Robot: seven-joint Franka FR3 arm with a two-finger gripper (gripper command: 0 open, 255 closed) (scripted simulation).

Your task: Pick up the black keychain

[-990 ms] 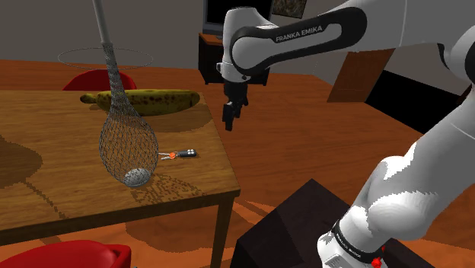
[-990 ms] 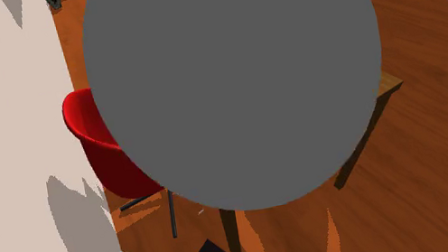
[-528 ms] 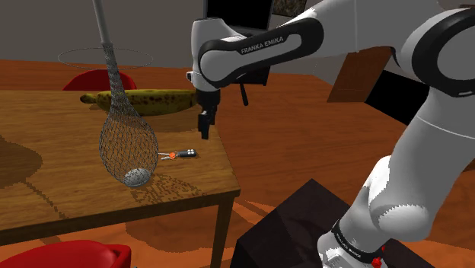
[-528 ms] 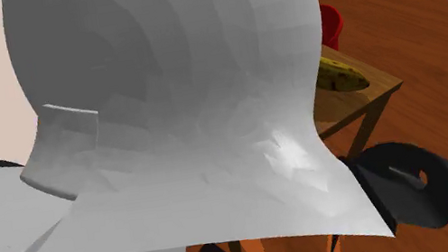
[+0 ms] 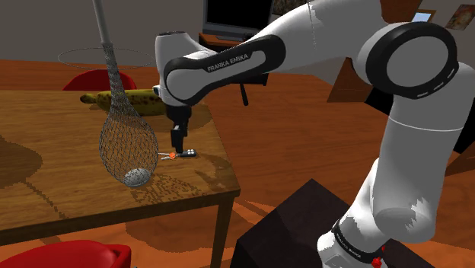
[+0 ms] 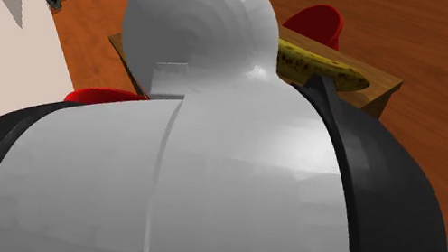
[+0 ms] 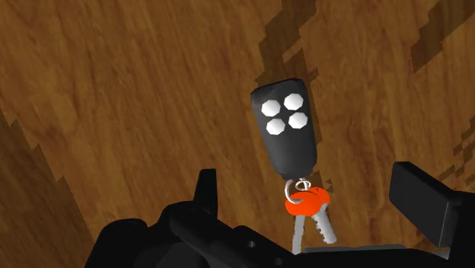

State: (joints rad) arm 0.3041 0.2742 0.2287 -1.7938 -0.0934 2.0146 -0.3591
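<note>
I am watching the white arm reaching from its dark stand towards ten o'clock in the shoulder view and bending over so that the hand is pointing straight down at the wooden table, which I judge to be the posture for a top-down pick. In the second exterior view the arm's white and dark joints are blocking most of the table, so I am steering by the other two cameras. A mesh net is sagging onto the tabletop with a grey ball in its pouch, and a spotted banana is lying at twelve o'clock from that pouch, both near enough that I am minding the approach path. The black gripper is hanging just above the black keychain, which is lying flat on the table at about two o'clock from the ball, near the table's edge. The fingers are standing apart and touching nothing; the silver ring and orange key head are lying between them, with the four-button fob stretching away beyond the fingertips. They appear turned to close across the fob's narrow width, so I am judging that a descent comes next, perhaps nudged towards the fob to avoid pinching only the thin ring.
</note>
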